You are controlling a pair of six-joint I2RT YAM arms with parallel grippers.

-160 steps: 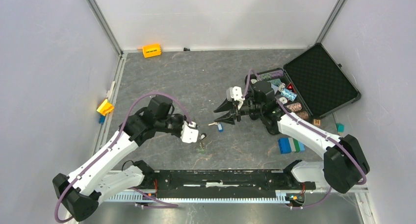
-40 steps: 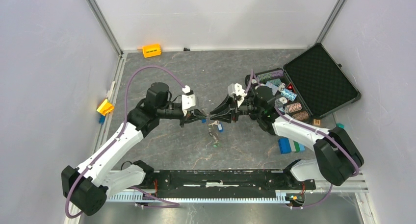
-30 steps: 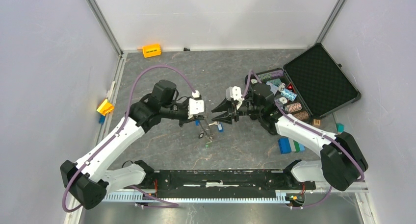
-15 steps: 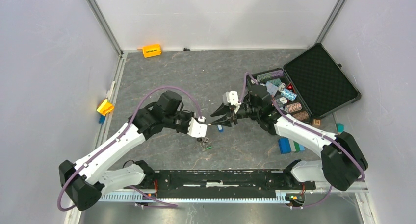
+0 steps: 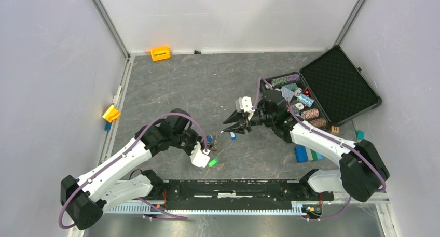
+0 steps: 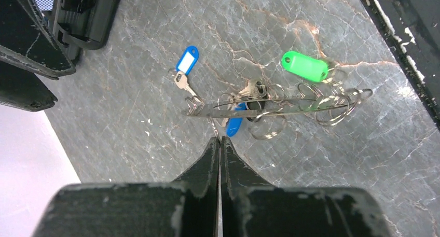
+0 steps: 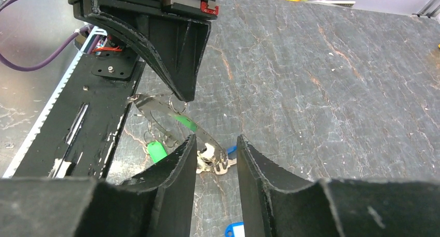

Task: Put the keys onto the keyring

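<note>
Since the earlier view, our left claw (image 6: 218, 143) has pulled back toward the near edge, away from the right one. It is pressed together on the keyring (image 6: 270, 108), which hangs edge-on well above the table (image 5: 207, 86). A green-tagged key (image 6: 305, 66) and a blue-tagged one seem already threaded on. We judge the ring is held out like this to offer its rim. Our right claw (image 7: 215, 143) has its fingers apart and empty, and points at the ring from the far right. One loose key (image 6: 185, 66) with a blue tag lies on the table just near of the right claw, probably the next one to thread.
</note>
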